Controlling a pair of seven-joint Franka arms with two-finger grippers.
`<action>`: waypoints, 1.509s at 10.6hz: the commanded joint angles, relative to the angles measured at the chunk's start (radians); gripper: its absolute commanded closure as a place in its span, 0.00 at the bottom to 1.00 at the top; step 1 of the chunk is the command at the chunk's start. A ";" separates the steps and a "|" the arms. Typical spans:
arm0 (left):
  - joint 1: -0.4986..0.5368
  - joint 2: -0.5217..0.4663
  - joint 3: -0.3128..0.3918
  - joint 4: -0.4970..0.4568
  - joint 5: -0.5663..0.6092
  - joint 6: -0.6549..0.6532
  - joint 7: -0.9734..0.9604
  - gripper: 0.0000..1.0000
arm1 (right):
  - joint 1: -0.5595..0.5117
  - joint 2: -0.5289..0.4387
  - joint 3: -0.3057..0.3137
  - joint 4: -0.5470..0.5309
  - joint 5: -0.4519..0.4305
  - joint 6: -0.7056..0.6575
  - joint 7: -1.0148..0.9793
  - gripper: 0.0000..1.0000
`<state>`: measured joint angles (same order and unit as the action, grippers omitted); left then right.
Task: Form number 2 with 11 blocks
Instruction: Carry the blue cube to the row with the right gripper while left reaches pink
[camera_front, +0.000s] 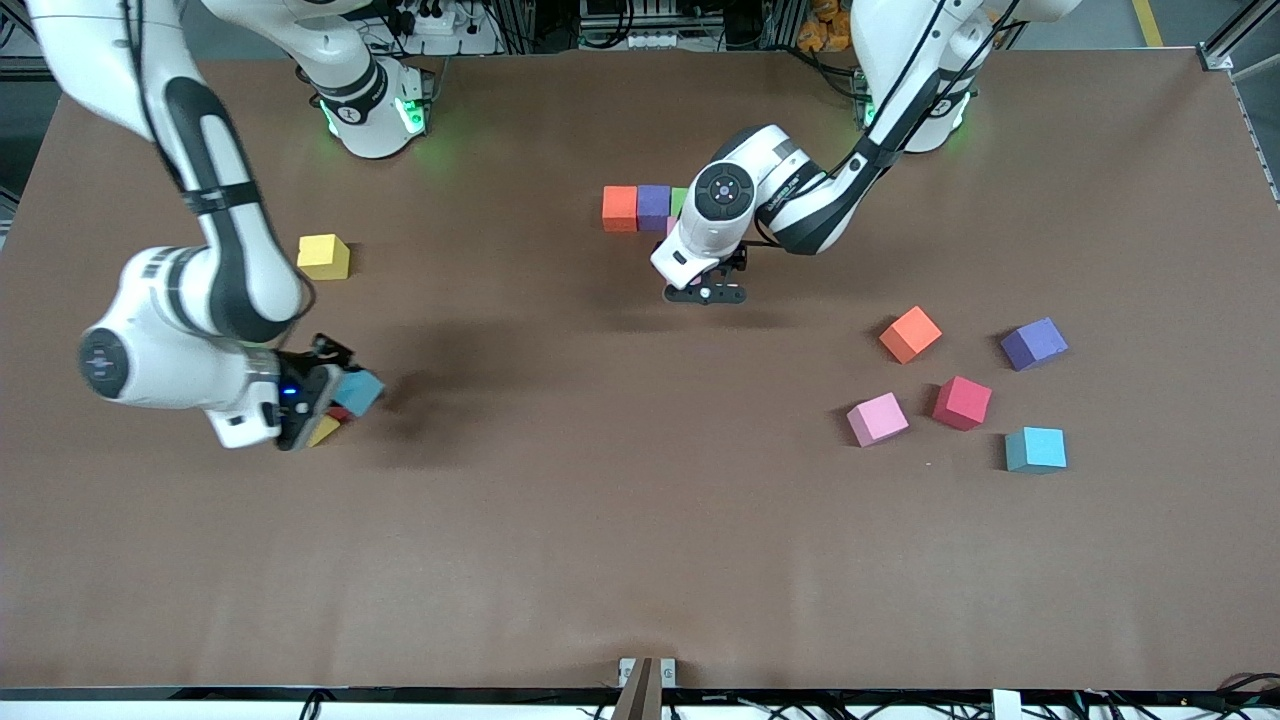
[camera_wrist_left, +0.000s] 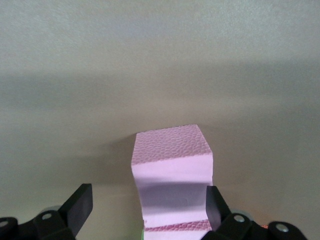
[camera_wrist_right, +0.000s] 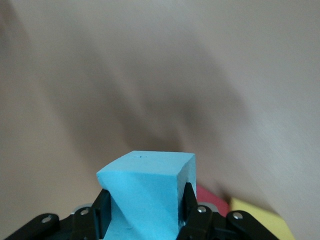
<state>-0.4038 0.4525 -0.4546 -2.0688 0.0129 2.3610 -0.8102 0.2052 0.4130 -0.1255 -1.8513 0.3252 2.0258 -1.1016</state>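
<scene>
Two white robot arms bend low over a brown table. The right arm reaches from its base toward its own end of the table, elbow folded, wrist tipped sideways; the right gripper (camera_front: 335, 400) is clenched on a light blue block (camera_front: 360, 392), held tilted above a red block (camera_wrist_right: 212, 198) and a yellow block (camera_wrist_right: 260, 222) lying under it. A second yellow cube (camera_front: 324, 257) sits apart from this gripper, nearer the right arm's base.

The left arm curls down at mid-table. The left gripper (camera_front: 706, 293) points straight down, fingers (camera_wrist_left: 80, 205) spread wide and released, with a pink block (camera_wrist_left: 172, 175) between them on the table, close against one finger.

Just beside that gripper, toward the bases, lies a short row: an orange cube (camera_front: 620, 208), a purple cube (camera_front: 654, 206) and a green cube (camera_front: 679, 200), sides touching, the green one partly hidden by the wrist.

Toward the left arm's end of the table, well apart from the left gripper, five loose cubes are scattered: orange (camera_front: 910, 334), purple (camera_front: 1034, 343), red (camera_front: 962, 402), pink (camera_front: 877, 419) and light blue (camera_front: 1035, 449). All are matte foam with a finely pebbled surface and square edges.
</scene>
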 joint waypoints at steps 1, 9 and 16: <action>0.010 -0.034 -0.006 0.001 0.022 -0.032 -0.020 0.00 | 0.100 0.003 -0.006 0.006 0.023 0.025 0.028 0.80; 0.193 -0.205 0.008 0.053 0.021 -0.118 -0.018 0.00 | 0.431 0.076 -0.005 -0.019 0.048 0.269 0.121 0.80; 0.240 -0.141 0.209 0.110 0.117 -0.100 0.694 0.00 | 0.666 0.142 -0.005 -0.019 0.115 0.335 0.350 0.80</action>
<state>-0.1631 0.2823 -0.2636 -1.9832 0.0522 2.2608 -0.2492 0.8336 0.5582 -0.1231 -1.8714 0.4139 2.3548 -0.7930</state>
